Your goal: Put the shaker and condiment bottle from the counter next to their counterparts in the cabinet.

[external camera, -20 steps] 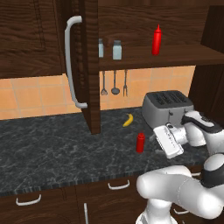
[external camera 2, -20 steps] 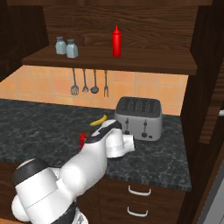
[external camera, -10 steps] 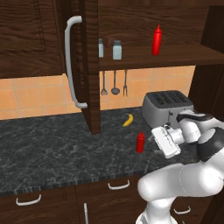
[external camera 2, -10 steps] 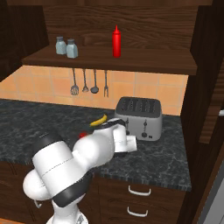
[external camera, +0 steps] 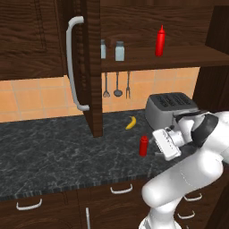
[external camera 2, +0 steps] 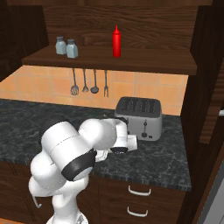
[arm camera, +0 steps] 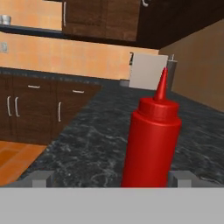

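Observation:
The condiment bottle (external camera: 143, 146), small and deep red with a pointed nozzle, stands upright on the dark marbled counter (external camera: 53, 152). My gripper (external camera: 155, 147) is level with it just to its right and open. In the hand view the bottle (arm camera: 151, 144) rises between the fingertips (arm camera: 41, 177), closer to the right one, and my gripper (arm camera: 111, 179) is not touching it. On the cabinet shelf (external camera: 179, 57) two near-identical shakers (external camera: 119, 50) stand side by side; I cannot tell which is the task's. A taller bright red bottle (external camera: 160, 41) stands further right.
The open cabinet door (external camera: 89, 67), with a curved grey handle (external camera: 71, 62), hangs over the counter left of the bottle. A silver toaster (external camera: 172, 107) sits behind my hand. A banana (external camera: 130, 122) lies near the wall, under the hanging utensils (external camera: 117, 85).
The arm's elbow has swung round and up while the hand stayed beside the red bottle, edging slightly toward it. The jaws have stayed open.

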Motion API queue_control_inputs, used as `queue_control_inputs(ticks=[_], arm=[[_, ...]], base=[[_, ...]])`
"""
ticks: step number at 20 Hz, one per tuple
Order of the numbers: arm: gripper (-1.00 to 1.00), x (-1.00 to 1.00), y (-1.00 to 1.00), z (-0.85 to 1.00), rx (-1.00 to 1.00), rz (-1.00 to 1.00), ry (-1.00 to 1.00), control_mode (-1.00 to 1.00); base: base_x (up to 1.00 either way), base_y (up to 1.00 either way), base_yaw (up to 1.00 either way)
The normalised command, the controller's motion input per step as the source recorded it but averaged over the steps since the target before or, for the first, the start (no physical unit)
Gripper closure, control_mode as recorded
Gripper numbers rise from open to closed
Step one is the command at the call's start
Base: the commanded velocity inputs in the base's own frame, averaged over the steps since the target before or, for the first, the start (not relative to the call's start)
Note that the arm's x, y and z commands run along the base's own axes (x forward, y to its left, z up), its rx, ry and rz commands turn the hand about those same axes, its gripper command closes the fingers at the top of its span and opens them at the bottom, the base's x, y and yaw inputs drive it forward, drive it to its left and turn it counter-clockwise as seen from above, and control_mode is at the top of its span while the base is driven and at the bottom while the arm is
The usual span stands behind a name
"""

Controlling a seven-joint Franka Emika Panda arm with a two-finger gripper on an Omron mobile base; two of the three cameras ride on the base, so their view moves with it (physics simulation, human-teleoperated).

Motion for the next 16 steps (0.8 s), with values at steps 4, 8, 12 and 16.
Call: queue_control_inputs(ticks=[4,8,12,16], arm=[[-1.00,0.13,0.00,0.00,0.00,0.00,0.00,-1.00],[-1.00,0.03,0.00,0.00,0.00,0.00,0.00,-1.00],[-1.00,0.13,0.08,0.00,0.00,0.00,0.00,-1.00],[-1.00,0.02,0.26,0.00,0.00,-0.04,0.00,-1.00]], base=[[0.00,0.00,0.00],[0.00,0.00,0.00],[0.00,0.00,0.00],[0.00,0.00,0.00]])
